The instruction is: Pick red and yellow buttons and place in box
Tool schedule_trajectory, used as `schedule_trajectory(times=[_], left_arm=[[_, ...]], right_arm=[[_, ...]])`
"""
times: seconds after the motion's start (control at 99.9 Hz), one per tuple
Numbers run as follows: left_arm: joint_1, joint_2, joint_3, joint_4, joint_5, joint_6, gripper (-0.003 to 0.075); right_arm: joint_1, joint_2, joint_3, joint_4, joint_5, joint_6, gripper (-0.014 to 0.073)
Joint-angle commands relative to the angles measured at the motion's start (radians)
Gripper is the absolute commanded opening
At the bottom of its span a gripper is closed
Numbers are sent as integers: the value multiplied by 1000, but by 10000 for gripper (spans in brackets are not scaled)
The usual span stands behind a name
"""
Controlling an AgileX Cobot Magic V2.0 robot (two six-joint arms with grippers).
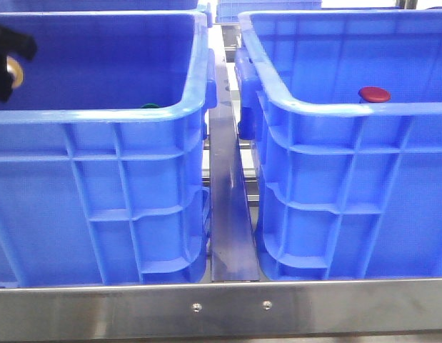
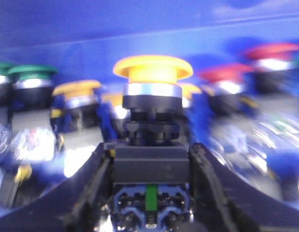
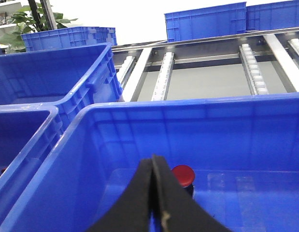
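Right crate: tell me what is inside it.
The right crate holds one red button, standing on its floor beyond the shut right hand. The front wall hides the near floor.

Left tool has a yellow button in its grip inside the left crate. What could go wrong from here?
1. The left tool grips the yellow button by its black body, low down; it might tilt or slip on the lift.
2. Other buttons crowd close behind it; a green button or red button could get knocked.
3. The left crate wall is high, so a low carry could hit the rim.
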Motion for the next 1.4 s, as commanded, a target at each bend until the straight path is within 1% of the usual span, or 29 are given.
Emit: schedule_trajectory(times=[0.0,0.09,0.22,0.43,0.631,0.711,0.781,0.851,0.891,0.921,0.971,0.991,1.041,1.111,1.141,1.211,1.281,1.391], left_arm=[[-57,-104,-9,8,-27,2,-20],[-122,-170,6,6,-14,2,-20],[-251,-262,6,6,2,4,-20],[-483,-382,6,8,-61,22,-20],[-690,-428,6,8,-135,48,-20],[-761,-428,0,10,-144,74,-20],[-816,-428,-3,21,-153,85,-20],[-858,-428,-3,38,-162,97,-20],[-876,-428,-3,45,-162,97,-20],[-883,-428,-3,47,-162,97,-20],[-887,-428,-3,47,-162,97,-20],[-887,-428,-3,47,-162,97,-20],[-887,-428,-3,47,-162,97,-20],[-887,-428,-3,47,-160,97,-20],[-887,-428,-3,47,-160,97,-20],[-887,-428,-3,51,-160,97,-20],[-887,-428,-3,51,-160,97,-20],[-887,-428,-3,51,-160,97,-20]], right_arm=[[0,-4,-27,6,-2,-2,-67],[0,-4,-27,6,-2,-2,-67],[0,-3,-27,6,-1,-2,-67],[0,-3,-27,6,-1,-2,-67],[0,-3,-27,6,5,-2,-65],[0,-3,-27,6,15,-2,-65],[0,-3,-27,6,39,-2,-48],[0,-3,-27,6,71,-2,16],[0,-3,-27,6,91,-2,78],[0,-3,-27,6,105,-2,129],[0,-3,-27,7,125,-2,246],[0,-3,-27,9,134,-2,278],[0,-3,-27,23,148,-2,401],[0,-3,-27,78,184,-1,524],[0,-3,-27,104,215,-1,558],[0,-3,-28,158,292,-1,601],[0,-2,-29,219,373,-1,602],[0,-2,-32,372,487,3,602]])
